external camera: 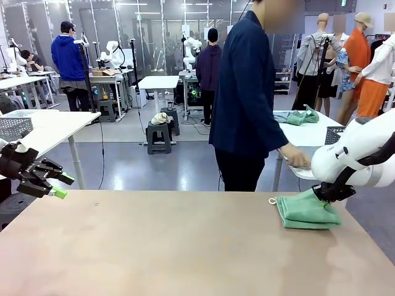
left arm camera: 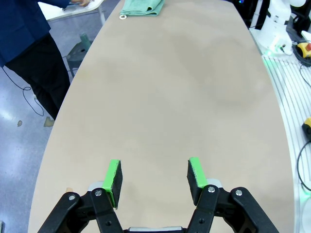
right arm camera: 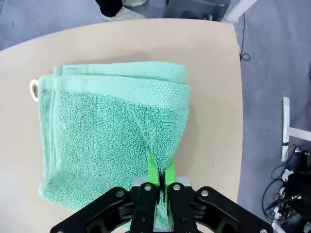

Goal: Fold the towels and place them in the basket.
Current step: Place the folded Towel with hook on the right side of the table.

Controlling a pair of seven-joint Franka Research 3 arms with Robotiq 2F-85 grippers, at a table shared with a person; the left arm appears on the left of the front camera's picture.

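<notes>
The folded mint-green towel [right arm camera: 112, 136] lies at the table's [external camera: 185, 246] far right corner, where the right gripper [right arm camera: 159, 170] has its fingers pinched tight on a ridge of cloth at one edge. The left gripper [external camera: 58, 186] hangs over the left edge, fingers well apart and empty. Lifted by so small a pinch, the layers could fall open, or the bundle could drag off the corner just beside it.
</notes>
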